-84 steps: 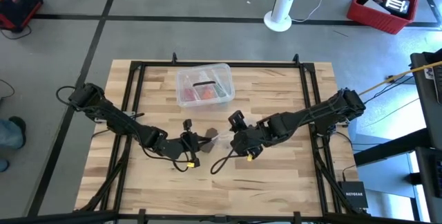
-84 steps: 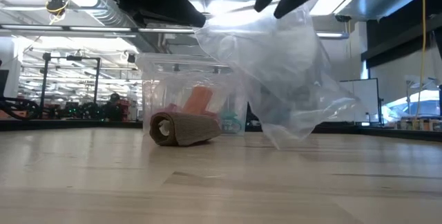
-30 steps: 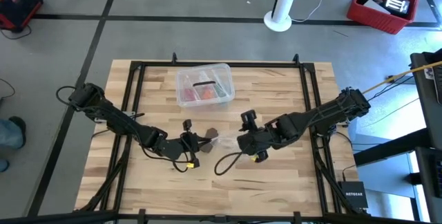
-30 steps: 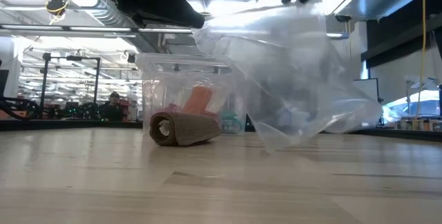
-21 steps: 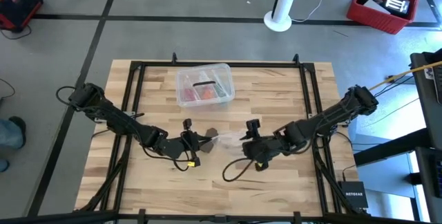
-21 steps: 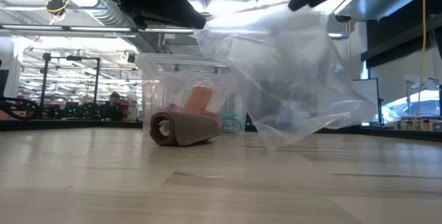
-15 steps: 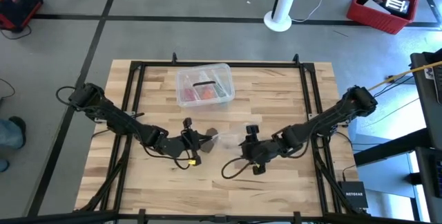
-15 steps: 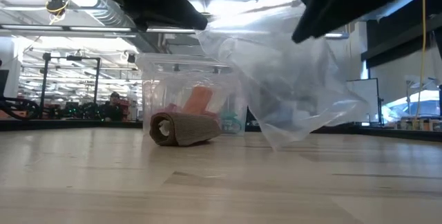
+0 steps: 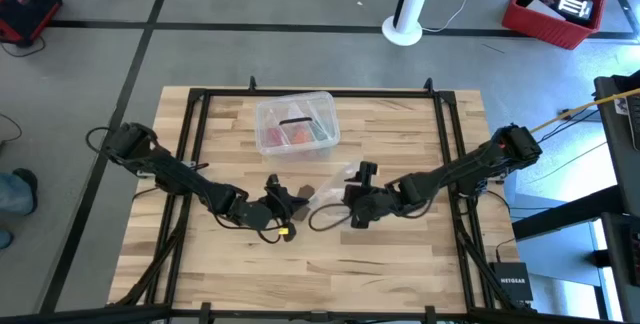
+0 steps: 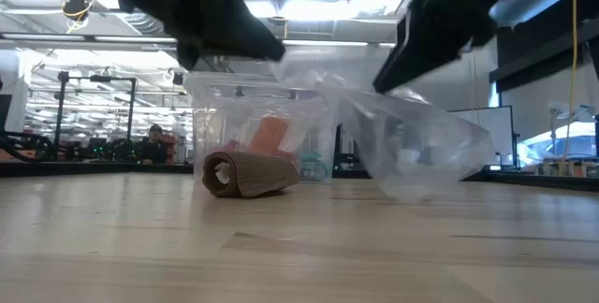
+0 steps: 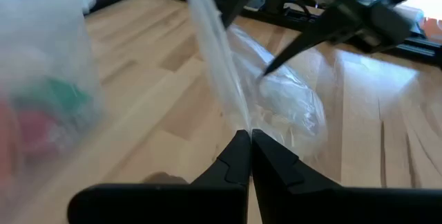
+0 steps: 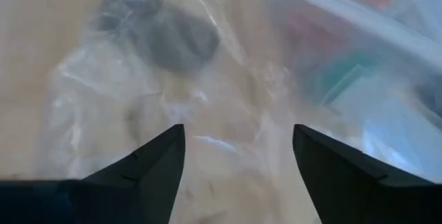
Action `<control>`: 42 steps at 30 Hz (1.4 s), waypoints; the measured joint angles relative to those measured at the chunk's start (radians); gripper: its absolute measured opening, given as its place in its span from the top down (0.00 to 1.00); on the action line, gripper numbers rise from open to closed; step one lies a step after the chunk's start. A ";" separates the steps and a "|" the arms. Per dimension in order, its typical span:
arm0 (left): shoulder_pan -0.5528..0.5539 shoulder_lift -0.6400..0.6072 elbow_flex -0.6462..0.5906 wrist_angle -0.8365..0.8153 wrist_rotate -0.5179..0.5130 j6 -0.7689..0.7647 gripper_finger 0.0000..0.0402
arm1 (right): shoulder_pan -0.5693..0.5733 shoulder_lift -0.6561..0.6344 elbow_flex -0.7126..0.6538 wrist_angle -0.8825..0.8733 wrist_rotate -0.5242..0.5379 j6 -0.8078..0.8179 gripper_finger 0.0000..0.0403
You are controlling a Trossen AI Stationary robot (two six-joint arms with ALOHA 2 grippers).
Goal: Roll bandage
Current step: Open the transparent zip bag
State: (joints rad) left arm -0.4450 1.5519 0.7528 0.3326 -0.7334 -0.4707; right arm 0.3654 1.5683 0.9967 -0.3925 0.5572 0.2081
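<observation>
The brown-tan bandage (image 10: 248,174) lies rolled up on its side on the table, between the grippers and the clear box; it also shows in the high view (image 9: 308,187). A crinkled clear plastic bag (image 10: 412,144) hangs between both grippers, its bottom on the table. My left gripper (image 11: 246,135) is shut on the bag, left of it in the high view (image 9: 292,204). My right gripper (image 12: 238,148) is open, its fingers wide apart right at the bag (image 12: 207,106), on the bag's right in the high view (image 9: 347,204). I cannot tell whether it touches the bag. My left gripper pinches the clear bag's thin upper edge (image 11: 242,122) between its two fingertips, coming at it about level from the table's left. The plastic rises as a flat sheet from the fingers, and the bag's bulk (image 11: 286,106) sags beyond them onto the table.
A clear plastic box with red contents (image 9: 295,122) stands at the table's far middle, just behind the bandage in the low view (image 10: 253,107). A black frame (image 9: 200,164) runs along the table's edges. Bare wood (image 9: 330,274) lies toward the near edge.
My right gripper has swung toward the table's right and near edge, then come back left to the bag and lower. My left gripper has come down a little. The bag's top has sunk somewhat. The bandage has stayed put.
</observation>
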 joint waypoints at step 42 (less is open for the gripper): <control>0.046 0.135 0.000 0.175 0.239 0.012 0.77 | 0.017 0.113 -0.201 0.376 -0.106 -0.219 0.98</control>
State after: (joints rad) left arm -0.3988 1.6866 0.7528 0.5075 -0.4941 -0.4585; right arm 0.3821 1.6818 0.7959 -0.0162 0.4510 -0.0105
